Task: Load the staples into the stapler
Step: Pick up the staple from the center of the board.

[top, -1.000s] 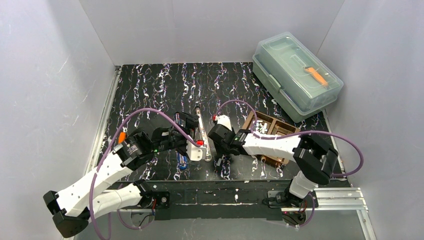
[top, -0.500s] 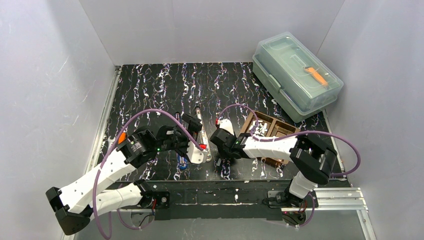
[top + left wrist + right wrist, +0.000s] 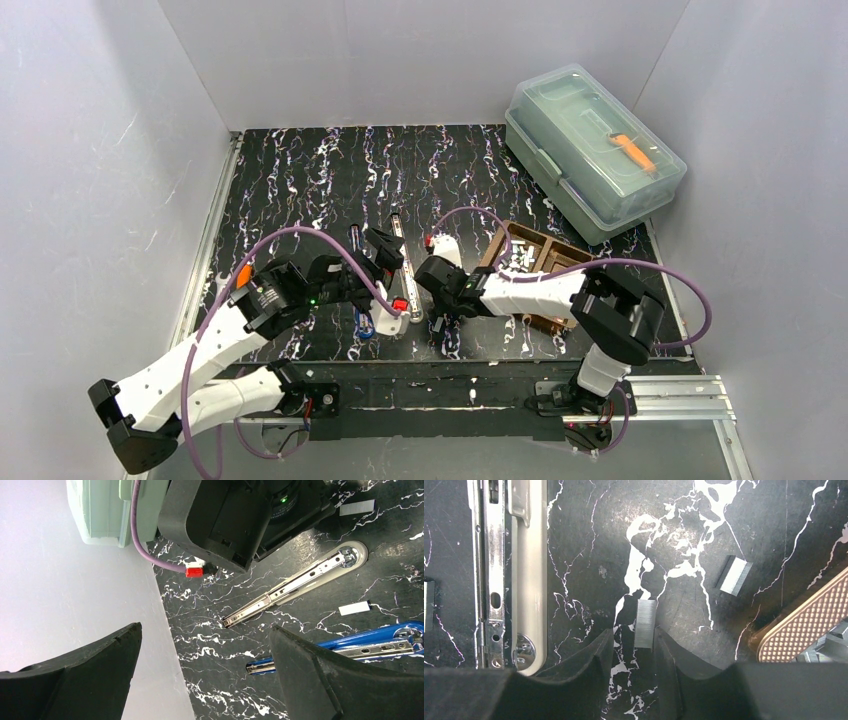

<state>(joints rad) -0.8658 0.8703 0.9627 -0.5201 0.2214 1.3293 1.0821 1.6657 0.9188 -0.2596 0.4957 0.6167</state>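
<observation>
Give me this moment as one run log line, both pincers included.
left pincer: open, empty | right pincer: open, straddling one staple strip on table | second strip: loose nearby | stapler: lying open

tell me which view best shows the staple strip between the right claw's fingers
Right wrist view: the staple strip lies flat on the table, close up, between the fingertips of the right claw. Top external hides it under that arm; left wrist shows it from farther away.

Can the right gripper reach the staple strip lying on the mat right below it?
Probably yes: the staple strip lies bare on the mat between the fingers of the open right gripper; the stapler lies aside.
</observation>
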